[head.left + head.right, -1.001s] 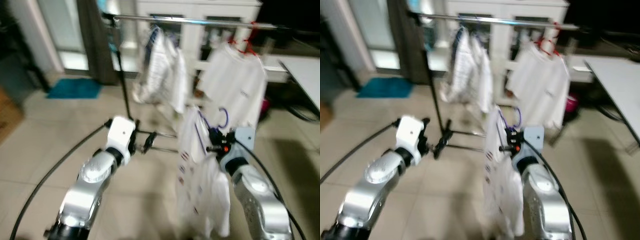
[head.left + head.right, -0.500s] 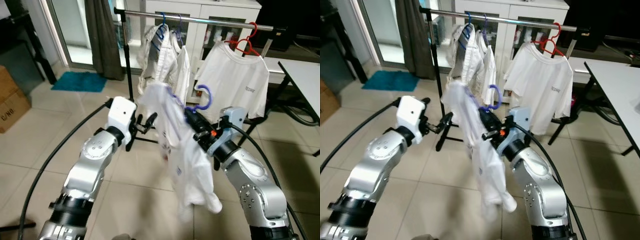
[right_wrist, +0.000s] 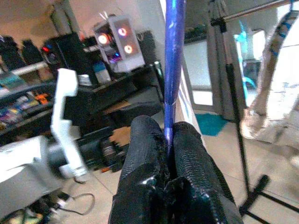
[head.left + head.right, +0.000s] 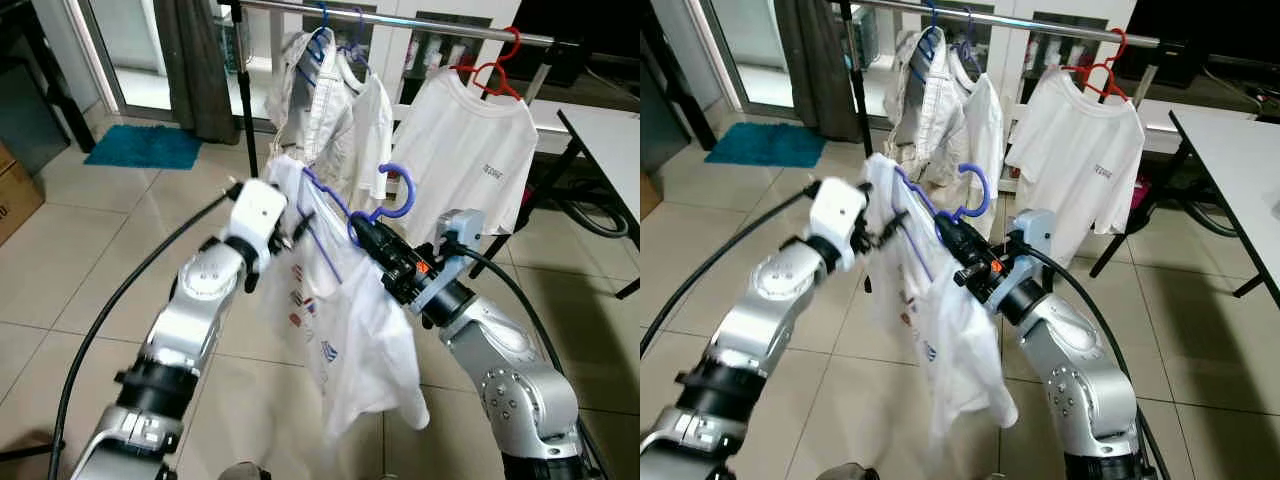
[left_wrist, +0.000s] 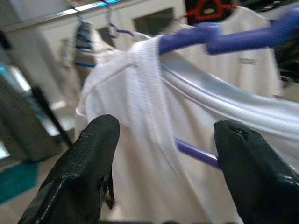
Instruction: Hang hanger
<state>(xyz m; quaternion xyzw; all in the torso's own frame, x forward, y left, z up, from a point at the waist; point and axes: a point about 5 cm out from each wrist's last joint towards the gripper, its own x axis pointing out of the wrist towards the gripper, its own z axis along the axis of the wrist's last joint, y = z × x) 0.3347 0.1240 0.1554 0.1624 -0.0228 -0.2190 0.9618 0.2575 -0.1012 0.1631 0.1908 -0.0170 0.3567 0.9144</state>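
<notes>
We find the right gripper [image 4: 362, 232] clamped on the purple hanger [image 4: 392, 199], fingers pinched tight on its bar per right wrist view. A white printed shirt [image 4: 340, 320] hangs from the hanger, held in front of the robot, below and short of the clothes rail [image 4: 400, 18].

Change vs 0.5 s ago: the left gripper [image 5: 163, 140], then apart from the garment w/ fingers in open air, is now in at the shirt's collar/shoulder. Its fingers [image 5: 88, 163] stand wide, one each side of the white fabric and hanger arm, not yet closed. The rack also sits nearer and higher in the head view, so the camera has closed in.

Assessment: carry phase ending, approx. mid-task. Left arm looks set to steady the shirt. Hook not yet on rail; free rail space shows between the hung white garments [image 4: 330, 90] and the T-shirt on the red hanger [image 4: 470, 150]. Risk: shirt slipping off the hanger arm during the lift.
</notes>
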